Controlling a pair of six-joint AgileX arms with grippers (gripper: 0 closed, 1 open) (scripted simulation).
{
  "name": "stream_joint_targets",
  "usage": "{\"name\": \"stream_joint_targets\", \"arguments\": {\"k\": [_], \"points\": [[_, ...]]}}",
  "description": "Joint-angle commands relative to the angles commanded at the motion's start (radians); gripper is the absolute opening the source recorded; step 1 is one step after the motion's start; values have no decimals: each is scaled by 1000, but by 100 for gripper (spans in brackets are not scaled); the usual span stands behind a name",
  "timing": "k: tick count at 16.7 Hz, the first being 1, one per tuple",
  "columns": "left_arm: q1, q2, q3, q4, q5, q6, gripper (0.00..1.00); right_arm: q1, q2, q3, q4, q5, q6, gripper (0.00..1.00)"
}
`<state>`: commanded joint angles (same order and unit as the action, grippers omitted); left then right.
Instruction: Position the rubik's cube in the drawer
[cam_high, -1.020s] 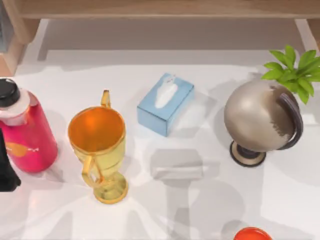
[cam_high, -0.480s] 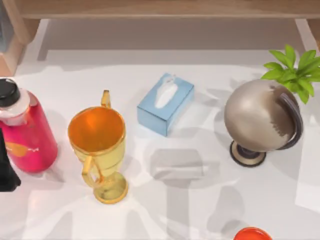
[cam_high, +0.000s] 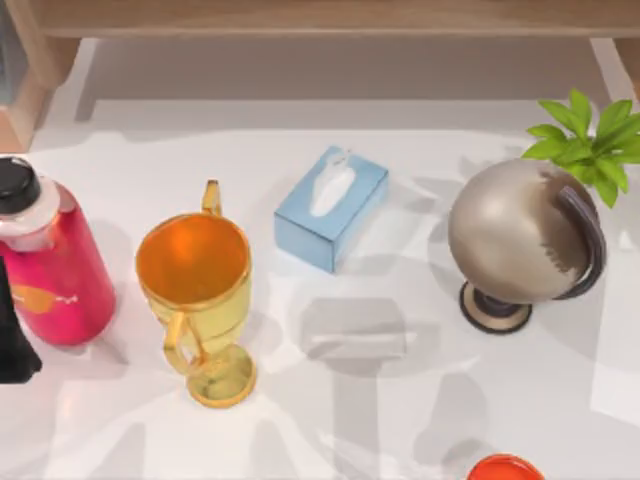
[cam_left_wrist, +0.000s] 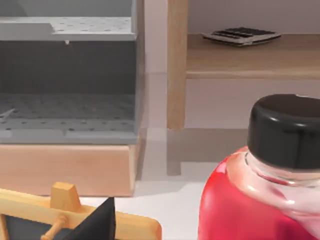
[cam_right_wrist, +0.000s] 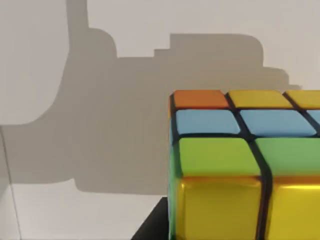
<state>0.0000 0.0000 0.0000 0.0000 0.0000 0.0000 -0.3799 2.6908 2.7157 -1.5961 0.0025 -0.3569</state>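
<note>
A: What's cut off on the tabletop (cam_high: 400, 420)?
B: The red bottle (cam_high: 45, 265) at its left edge, then the plant (cam_high: 590, 140) behind the globe (cam_high: 520, 245).
A: The rubik's cube (cam_right_wrist: 240, 165)?
B: Close up in the right wrist view, partly out of frame; I can't tell whether the fingers hold it

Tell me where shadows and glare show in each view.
Top view: soft grey shadows cross the table between cup and globe. Right wrist view: a blocky shadow lies behind the cube, glossy highlights on its yellow tiles. Left wrist view: glare on the bottle.
</note>
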Motion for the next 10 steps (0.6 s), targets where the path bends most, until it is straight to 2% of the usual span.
{"name": "stream_joint_targets", "arguments": {"k": [6,10], "points": [[0,0,0,0,0,0,100,0,0,0,0,0,0,98],[0,0,0,0,0,0,100,0,0,0,0,0,0,100]]}}
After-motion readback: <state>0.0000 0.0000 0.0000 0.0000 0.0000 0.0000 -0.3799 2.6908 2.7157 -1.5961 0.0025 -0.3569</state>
